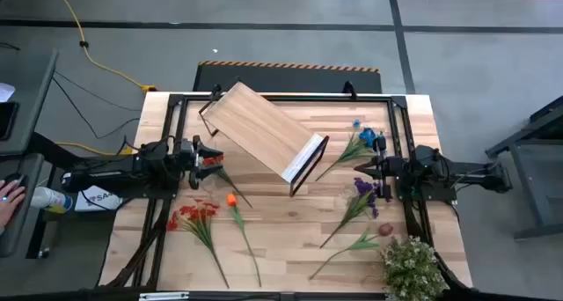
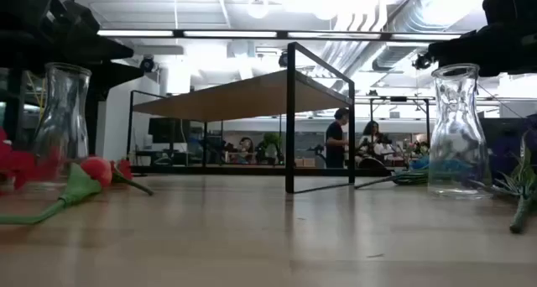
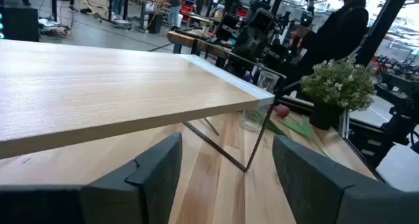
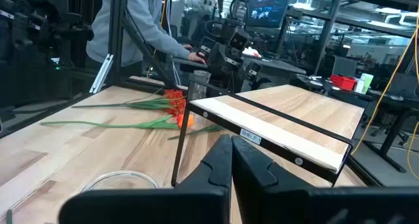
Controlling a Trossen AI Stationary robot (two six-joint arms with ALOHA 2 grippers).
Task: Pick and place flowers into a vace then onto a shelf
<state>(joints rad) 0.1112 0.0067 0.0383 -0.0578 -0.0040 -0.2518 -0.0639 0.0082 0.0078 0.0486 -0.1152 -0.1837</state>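
The left gripper (image 1: 201,154) stands with its fingers (image 3: 154,165) spread and bare at the left table edge, facing the shelf (image 1: 264,130). The nearest of the flowers (image 1: 230,199), a red-headed stem, lies just beside its tips, running away toward the near-right, with the orange tulip beyond. The right gripper (image 1: 362,168), pinched together on nothing, waits across the table by the blue and purple blooms; the left arm is nearer the red ones

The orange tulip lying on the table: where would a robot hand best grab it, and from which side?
Probably the bare green stem just below the orange tulip bloom, coming straight down from above. It lies flat on the table, the stem is thin, and that stretch looks free of the red sprays beside it.
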